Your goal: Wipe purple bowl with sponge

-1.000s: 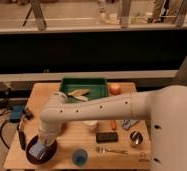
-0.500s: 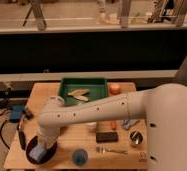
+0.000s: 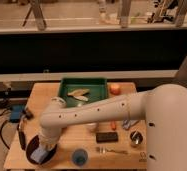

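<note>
Down at the front-left corner of the bench, gripper low over the small light-blue foam sponge inside the glossy dark-purple round bowl, grip impossible to judge, wiping probably underway, not visibly finished.

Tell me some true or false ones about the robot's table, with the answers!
1. The sponge is in the purple bowl. True.
2. The blue cup stands in the green tray. False: it stands on the table, right of the bowl.
3. The gripper is at the purple bowl. True.
4. The black block lies in the bowl. False: it lies on the table.
</note>
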Action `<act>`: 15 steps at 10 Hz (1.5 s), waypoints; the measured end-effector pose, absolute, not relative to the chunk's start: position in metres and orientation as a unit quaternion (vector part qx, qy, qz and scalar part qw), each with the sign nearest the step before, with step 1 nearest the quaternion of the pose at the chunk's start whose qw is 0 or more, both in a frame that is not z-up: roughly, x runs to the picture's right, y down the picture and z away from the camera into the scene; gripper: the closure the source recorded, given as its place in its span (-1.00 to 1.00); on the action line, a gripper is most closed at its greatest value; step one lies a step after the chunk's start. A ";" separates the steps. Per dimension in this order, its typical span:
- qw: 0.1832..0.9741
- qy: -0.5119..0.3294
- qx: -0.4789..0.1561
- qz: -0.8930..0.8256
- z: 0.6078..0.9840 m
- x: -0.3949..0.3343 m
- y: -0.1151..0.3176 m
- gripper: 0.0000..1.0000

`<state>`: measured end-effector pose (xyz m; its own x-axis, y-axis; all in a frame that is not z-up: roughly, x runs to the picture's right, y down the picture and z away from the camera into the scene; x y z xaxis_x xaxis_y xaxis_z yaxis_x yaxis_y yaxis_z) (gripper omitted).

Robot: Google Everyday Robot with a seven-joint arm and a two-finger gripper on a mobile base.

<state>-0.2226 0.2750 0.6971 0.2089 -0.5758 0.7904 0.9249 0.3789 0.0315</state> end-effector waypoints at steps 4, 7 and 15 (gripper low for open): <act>0.736 -0.378 -0.239 -0.508 0.689 -0.215 0.277 1.00; 0.730 -0.386 -0.235 -0.512 0.685 -0.220 0.275 1.00; 0.710 -0.403 -0.222 -0.533 0.689 -0.268 0.264 1.00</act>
<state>-0.2679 0.2639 0.6893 0.1072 -0.5780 0.8089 0.9360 0.3330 0.1139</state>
